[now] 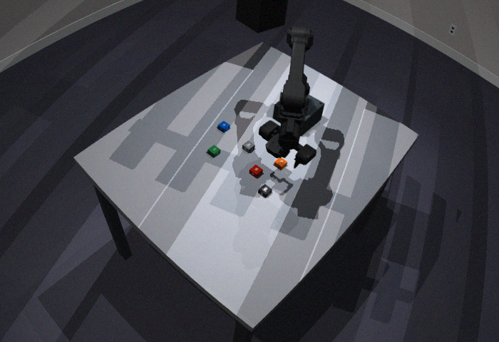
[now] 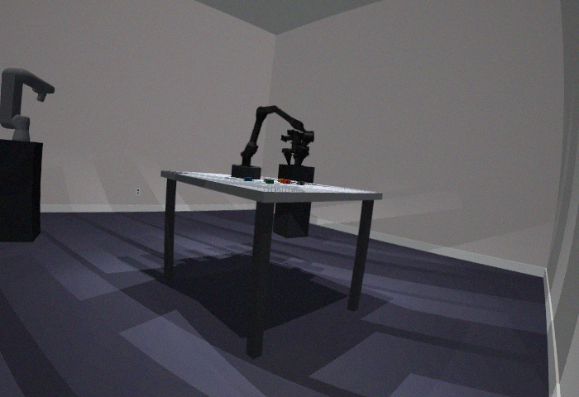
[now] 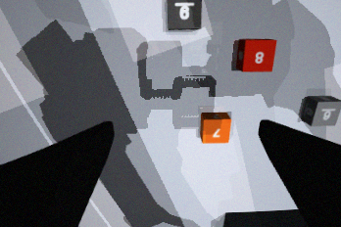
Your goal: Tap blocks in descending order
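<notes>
My gripper (image 1: 289, 160) (image 2: 293, 164) (image 3: 186, 127) is open and empty, its tips above the table. In the wrist view an orange block (image 1: 280, 163) (image 2: 280, 180) (image 3: 216, 134) with a 7 appears between the spread tips, right of their middle, on the table below. A red block (image 1: 255, 171) (image 3: 259, 49) shows an 8. A black block (image 1: 264, 190) (image 2: 300, 182) (image 3: 173, 20) and a grey block (image 1: 248, 146) (image 3: 314, 113) each show a barred 6 or 9, too blurred to tell which. A green block (image 1: 213, 151) (image 2: 268, 180) and a blue block (image 1: 224, 126) (image 2: 247, 179) have unreadable digits.
All the blocks rest on the white table (image 1: 225, 249) (image 2: 322, 196). The arm's dark base (image 1: 312, 118) (image 2: 246, 170) stands behind them. Arm shadows cross the table top. A second arm (image 2: 13, 95) stands on a black pedestal (image 2: 19, 191) away from the table.
</notes>
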Motion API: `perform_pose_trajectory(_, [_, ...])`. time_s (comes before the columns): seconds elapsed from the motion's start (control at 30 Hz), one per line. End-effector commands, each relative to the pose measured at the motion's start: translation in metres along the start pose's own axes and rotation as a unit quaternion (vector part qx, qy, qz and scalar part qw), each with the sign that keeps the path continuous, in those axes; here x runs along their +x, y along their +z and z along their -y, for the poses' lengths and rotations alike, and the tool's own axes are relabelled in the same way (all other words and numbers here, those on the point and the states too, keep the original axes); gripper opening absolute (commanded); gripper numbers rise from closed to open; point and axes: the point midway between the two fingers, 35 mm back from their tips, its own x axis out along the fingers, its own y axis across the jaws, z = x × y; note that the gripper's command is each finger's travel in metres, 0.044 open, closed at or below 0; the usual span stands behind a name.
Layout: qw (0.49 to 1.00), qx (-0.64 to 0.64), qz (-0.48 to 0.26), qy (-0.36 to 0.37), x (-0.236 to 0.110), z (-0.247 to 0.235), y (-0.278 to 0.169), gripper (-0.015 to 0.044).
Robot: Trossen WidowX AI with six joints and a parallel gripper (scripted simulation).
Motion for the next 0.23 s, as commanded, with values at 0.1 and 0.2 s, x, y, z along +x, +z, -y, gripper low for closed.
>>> perform_pose_trajectory(0.1, [1.000, -0.002, 0.002, 0.001, -0.0179, -0.0410, -0.0435, 0.0400])
perform_pose_trajectory(0.2, [1.000, -0.002, 0.002, 0.001, -0.0179, -0.0410, -0.0435, 0.0400])
